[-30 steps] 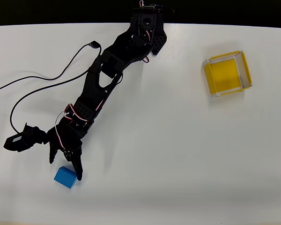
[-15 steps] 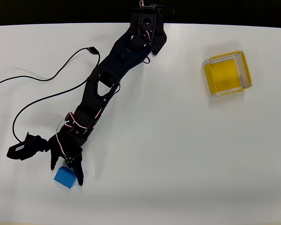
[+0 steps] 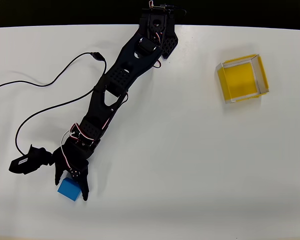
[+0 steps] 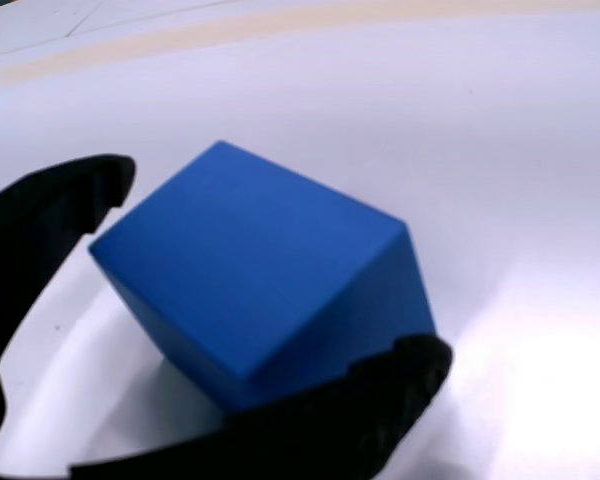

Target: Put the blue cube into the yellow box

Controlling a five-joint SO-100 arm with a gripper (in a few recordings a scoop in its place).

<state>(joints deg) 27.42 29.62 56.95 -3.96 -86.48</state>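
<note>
Gripper [image 3: 70, 181] fingers spread, straddling the blue cube [image 3: 69, 189] (matte, sharp-edged, plain faces); black ridged fingertips [image 4: 60, 200] flank it.

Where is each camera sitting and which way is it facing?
Overhead view: fixed above, facing straight down at the white table; shows the whole black arm, the end effector straddling the small solid bright-blue cube, and the yellow-floored open box.
Wrist view: rides on the wrist, facing forward between the fingertips.
Shared: the cube and table.
</note>
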